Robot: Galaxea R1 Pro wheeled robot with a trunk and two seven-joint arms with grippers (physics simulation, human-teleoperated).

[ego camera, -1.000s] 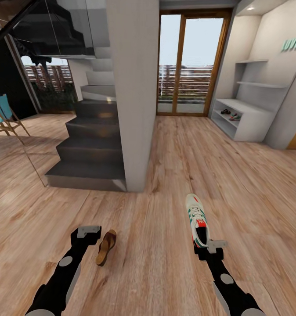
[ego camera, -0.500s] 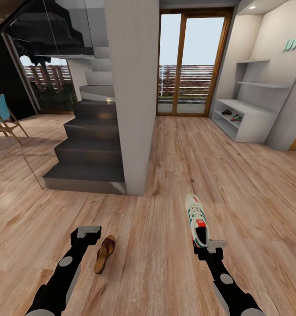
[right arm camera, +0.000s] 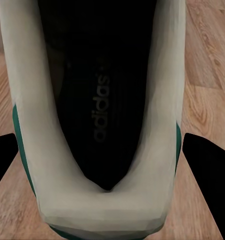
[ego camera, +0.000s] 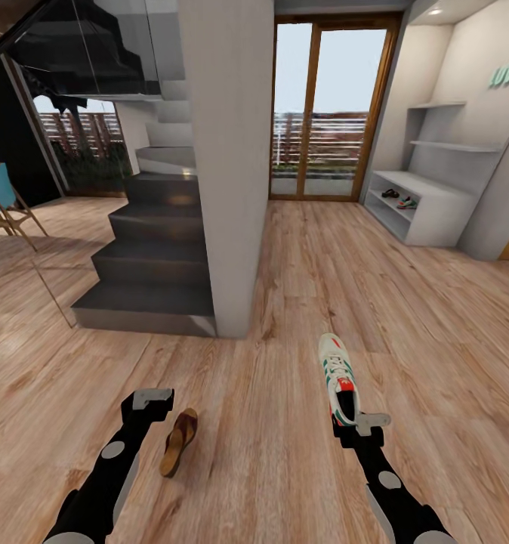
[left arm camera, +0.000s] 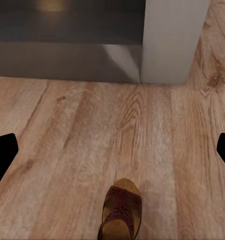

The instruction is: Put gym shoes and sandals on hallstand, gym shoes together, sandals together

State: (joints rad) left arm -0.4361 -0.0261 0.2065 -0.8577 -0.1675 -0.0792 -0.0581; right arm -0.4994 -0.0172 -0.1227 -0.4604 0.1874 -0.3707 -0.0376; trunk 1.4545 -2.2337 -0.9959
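- Left gripper [ego camera: 153,399]: low in head view, near the floor; a sandal [ego camera: 178,442] hangs or lies just beside and below it, on its inner side. Contact between them can't be made out. Left wrist view shows dark finger tips at both edges of frame, set wide apart, with the sandal's toe [left arm camera: 121,210] between them over the corridor floor [left arm camera: 92,150].
- Right gripper [ego camera: 358,428]: at the heel of a gym shoe [ego camera: 337,375], toe pointing away from the robot. Right wrist view looks straight into the shoe opening [right arm camera: 100,100]; fingers [right arm camera: 207,170] stand on either side of the heel, outside its walls. Whether they press on it, can't tell.
- Middle distance: a pale square pillar [ego camera: 224,159] with a dark staircase [ego camera: 152,257] to its left; folding chair [ego camera: 1,200] at far left.
- Far right: hallstand [ego camera: 428,208] against the wall, white; on its shelf sit a second sandal [ego camera: 390,193] and second gym shoe [ego camera: 406,202], next to each other.
- Far end: glazed door [ego camera: 326,106] with wooden frame.
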